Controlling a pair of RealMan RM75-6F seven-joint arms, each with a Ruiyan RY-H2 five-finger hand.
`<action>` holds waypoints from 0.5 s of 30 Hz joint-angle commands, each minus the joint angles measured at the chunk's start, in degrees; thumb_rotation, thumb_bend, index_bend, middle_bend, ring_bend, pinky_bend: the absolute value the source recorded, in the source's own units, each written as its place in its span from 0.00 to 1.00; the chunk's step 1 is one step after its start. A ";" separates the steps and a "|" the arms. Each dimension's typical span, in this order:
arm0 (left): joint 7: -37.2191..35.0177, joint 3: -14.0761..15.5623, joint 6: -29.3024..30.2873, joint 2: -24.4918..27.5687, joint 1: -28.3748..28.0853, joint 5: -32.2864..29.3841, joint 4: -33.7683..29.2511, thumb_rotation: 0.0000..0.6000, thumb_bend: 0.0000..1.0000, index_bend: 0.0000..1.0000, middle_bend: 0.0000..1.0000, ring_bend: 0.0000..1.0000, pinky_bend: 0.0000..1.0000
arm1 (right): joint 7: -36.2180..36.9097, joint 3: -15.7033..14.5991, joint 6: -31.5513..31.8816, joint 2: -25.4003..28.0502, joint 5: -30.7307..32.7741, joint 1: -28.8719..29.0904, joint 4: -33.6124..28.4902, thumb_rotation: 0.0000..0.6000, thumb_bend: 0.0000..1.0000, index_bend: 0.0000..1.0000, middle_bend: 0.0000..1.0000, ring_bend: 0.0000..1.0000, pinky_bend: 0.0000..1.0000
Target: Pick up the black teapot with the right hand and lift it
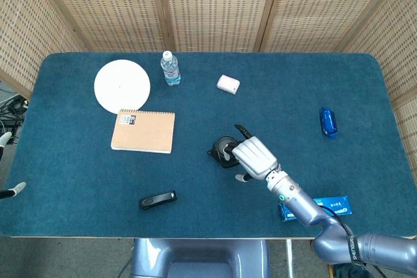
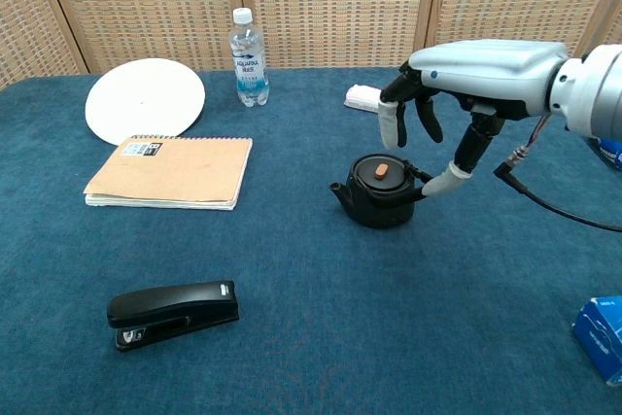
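White plate (image 2: pixel 145 97), water bottle (image 2: pixel 249 59), notebook (image 2: pixel 171 171), stapler (image 2: pixel 173 312)

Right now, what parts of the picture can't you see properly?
1. The black teapot in the head view: the right hand covers its handle side.
2. Whether the hand touches the teapot: unclear in the chest view.
3. The left hand: cut off by the head view's left edge.
4. The blue box: cut off by the chest view's right edge.
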 commanded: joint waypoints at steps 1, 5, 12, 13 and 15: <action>0.08 0.02 -0.01 -0.01 -0.03 0.01 -0.07 1.00 0.00 0.00 0.00 0.00 0.00 | -3.47 0.41 -1.12 -2.55 3.48 1.98 1.32 1.00 0.00 0.49 0.54 0.58 0.00; 0.18 0.02 0.02 -0.04 -0.03 -0.11 -0.11 1.00 0.00 0.00 0.00 0.00 0.00 | -7.24 0.15 -1.46 -4.80 6.52 3.60 2.87 1.00 0.00 0.49 0.54 0.58 0.00; 0.08 -0.01 -0.33 -0.12 -0.18 -0.46 0.17 1.00 0.00 0.00 0.00 0.00 0.00 | -11.04 -0.75 -1.71 -7.59 11.13 5.53 5.32 1.00 0.00 0.49 0.54 0.58 0.00; 0.04 -0.02 -0.33 -0.11 -0.19 -0.48 0.17 1.00 0.00 0.00 0.00 0.00 0.00 | -11.43 -0.94 -1.66 -7.86 11.44 5.70 5.70 1.00 0.00 0.50 0.54 0.58 0.00; -0.02 -0.04 -0.32 -0.09 -0.19 -0.51 0.19 1.00 0.00 0.00 0.00 0.00 0.00 | -11.91 -1.23 -1.54 -8.32 12.06 5.94 6.28 1.00 0.00 0.50 0.54 0.58 0.00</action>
